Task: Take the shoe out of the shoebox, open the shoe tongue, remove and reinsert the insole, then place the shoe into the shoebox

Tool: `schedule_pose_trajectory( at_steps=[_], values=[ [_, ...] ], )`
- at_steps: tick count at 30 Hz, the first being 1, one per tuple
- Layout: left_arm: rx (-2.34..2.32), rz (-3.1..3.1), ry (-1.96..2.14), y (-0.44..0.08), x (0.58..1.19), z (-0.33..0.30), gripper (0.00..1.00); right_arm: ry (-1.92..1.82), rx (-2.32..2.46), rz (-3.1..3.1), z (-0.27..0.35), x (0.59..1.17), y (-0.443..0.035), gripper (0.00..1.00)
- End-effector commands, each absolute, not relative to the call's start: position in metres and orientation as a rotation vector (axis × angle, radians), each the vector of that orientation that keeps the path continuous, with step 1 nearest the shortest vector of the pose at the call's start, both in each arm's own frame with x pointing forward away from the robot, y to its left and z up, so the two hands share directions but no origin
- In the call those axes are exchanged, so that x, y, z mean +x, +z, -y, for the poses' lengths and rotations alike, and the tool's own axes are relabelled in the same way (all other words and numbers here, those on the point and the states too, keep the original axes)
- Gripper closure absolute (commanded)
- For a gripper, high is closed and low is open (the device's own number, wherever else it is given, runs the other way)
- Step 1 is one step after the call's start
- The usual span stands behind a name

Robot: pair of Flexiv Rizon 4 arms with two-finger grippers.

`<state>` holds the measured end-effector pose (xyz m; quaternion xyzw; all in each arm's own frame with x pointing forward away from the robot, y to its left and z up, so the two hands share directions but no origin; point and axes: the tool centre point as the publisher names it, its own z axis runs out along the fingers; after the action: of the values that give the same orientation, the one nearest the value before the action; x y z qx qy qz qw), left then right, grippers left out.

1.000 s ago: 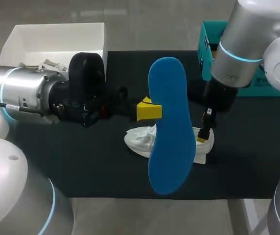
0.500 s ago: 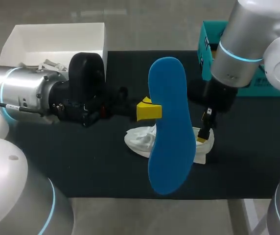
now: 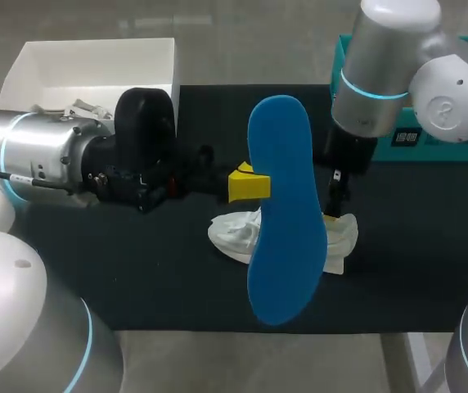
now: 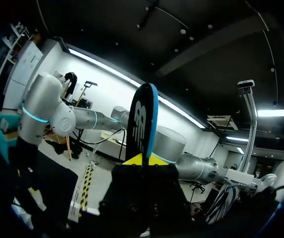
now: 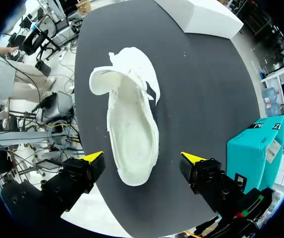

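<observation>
My left gripper (image 3: 249,185) is shut on the blue insole (image 3: 283,209) and holds it up above the middle of the black mat. In the left wrist view the insole (image 4: 144,119) stands edge-on between the yellow tips (image 4: 141,159). The white shoe (image 3: 342,237) lies on the mat, mostly hidden under the insole. My right gripper (image 3: 332,214) hangs over its right end. In the right wrist view the shoe (image 5: 129,134) lies lengthwise ahead of the right gripper (image 5: 143,157), which is open. Its tongue is folded back, and one end sits between the untouched fingers.
The white shoebox (image 3: 95,57) stands open at the mat's back left corner, also seen as the white shoebox (image 5: 201,15) beyond the shoe. A teal box (image 3: 430,139) sits at the back right, close behind my right arm. The black mat (image 3: 152,278) covers the table.
My right arm has shifted left and back, lifting its gripper slightly off the shoe. The left arm and the insole have not moved.
</observation>
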<state>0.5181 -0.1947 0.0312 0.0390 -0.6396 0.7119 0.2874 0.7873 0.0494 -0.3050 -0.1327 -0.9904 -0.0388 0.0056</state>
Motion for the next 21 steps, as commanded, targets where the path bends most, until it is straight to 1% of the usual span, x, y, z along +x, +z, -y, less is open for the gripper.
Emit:
schedule_pose_trajectory(
  at_steps=[1, 18, 19, 20, 21],
  values=[
    [0.109, 1.707, 1.907, 0.032, 0.516, 0.198, 1.0, -0.05, -0.396, 3.073, -0.075, 0.81, -0.326, 0.0],
    [0.109, 1.707, 1.907, 0.032, 0.516, 0.198, 1.0, 0.007, -0.351, 3.056, -0.102, 0.823, -0.389, 0.0],
    [0.109, 1.707, 1.907, 0.032, 0.516, 0.198, 1.0, 0.018, -0.359, 3.043, -0.104, 0.821, -0.392, 0.2],
    [0.109, 1.707, 1.907, 0.032, 0.516, 0.198, 1.0, 0.028, -0.358, 3.029, -0.104, 0.819, -0.395, 0.63],
    [0.109, 1.707, 1.907, 0.032, 0.516, 0.198, 1.0, 0.026, -0.354, 3.02, -0.104, 0.816, -0.397, 1.0]
  ],
)
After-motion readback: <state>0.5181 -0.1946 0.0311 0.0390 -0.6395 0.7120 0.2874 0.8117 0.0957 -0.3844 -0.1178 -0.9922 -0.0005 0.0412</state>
